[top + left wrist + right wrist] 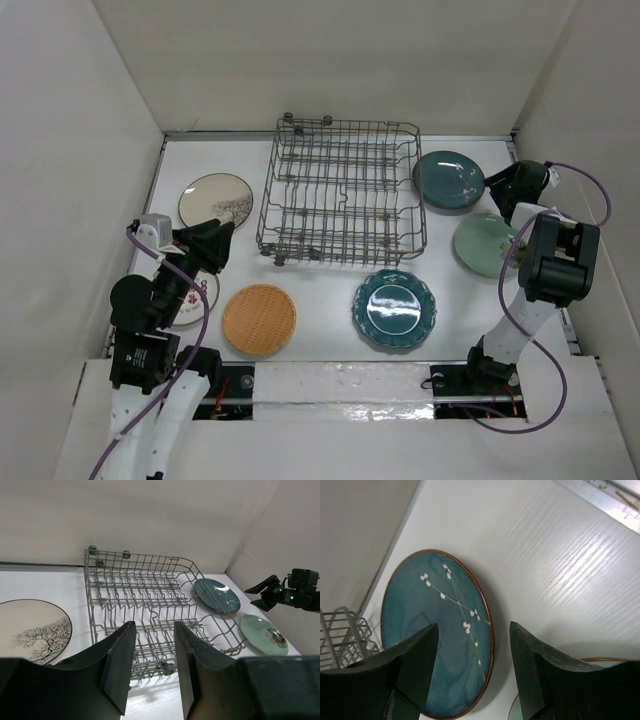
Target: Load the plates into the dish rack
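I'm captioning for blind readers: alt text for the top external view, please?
An empty grey wire dish rack is ringed by a cream tree plate to its left, an orange plate and scalloped teal plate nearer the arms, a dark teal plate and mint plate to its right. The right gripper hovers by the dark teal plate.

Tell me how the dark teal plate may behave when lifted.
The dark teal plate looks glazed, so probably slippery. It lies flat on the table, so its rim may be hard to grasp. Likely stiff, breakable.
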Tool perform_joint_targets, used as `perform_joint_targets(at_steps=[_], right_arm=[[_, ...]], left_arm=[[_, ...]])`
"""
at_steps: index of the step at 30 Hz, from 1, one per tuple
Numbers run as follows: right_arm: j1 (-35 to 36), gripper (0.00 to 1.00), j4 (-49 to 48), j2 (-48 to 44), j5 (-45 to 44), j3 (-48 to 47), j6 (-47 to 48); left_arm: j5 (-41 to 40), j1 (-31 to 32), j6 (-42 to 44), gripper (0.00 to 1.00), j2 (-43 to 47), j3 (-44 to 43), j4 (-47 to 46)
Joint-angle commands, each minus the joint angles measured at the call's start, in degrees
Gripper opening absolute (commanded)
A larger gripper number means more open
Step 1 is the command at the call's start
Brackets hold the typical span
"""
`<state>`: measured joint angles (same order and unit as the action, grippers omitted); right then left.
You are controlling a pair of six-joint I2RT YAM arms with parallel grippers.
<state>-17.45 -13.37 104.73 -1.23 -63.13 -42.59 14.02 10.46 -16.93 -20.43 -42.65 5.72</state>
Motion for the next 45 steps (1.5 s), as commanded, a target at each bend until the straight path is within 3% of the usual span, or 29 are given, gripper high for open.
perform_joint_targets(at_steps=[1,20,23,27,34,45], right_arm=[[0.1,0.64,-0.4,3.2,5.2,-4.0,-1.4],[0.1,0.52,3.1,14.8,14.1,-12.6,-3.6],[0.1,0.47,3.7,16.4,16.2,-14.2,-4.7],[0.1,0.25,1.6,17.0,17.1,-12.9,-7.4],[0.6,0.01,0.4,9.4,7.7,-8.2,-7.6],[6.7,0.0,-0.3,-8.4,-15.6,-3.7,0.1]], left_arm=[[-0.7,0.3,0.8,0.34,0.3,-1.3,-1.6],[-0.8,0.3,0.8,0.35,-0.7,-1.1,-1.8],[-1.1,0.3,0.8,0.35,-0.7,-1.1,-1.8],[-1.7,0.3,0.9,0.35,-0.7,-1.2,-1.6],[-1.6,0.3,0.9,0.35,-1.1,-1.2,-1.7],[-1.7,0.3,0.8,0.35,-1.4,-1.0,-1.8]])
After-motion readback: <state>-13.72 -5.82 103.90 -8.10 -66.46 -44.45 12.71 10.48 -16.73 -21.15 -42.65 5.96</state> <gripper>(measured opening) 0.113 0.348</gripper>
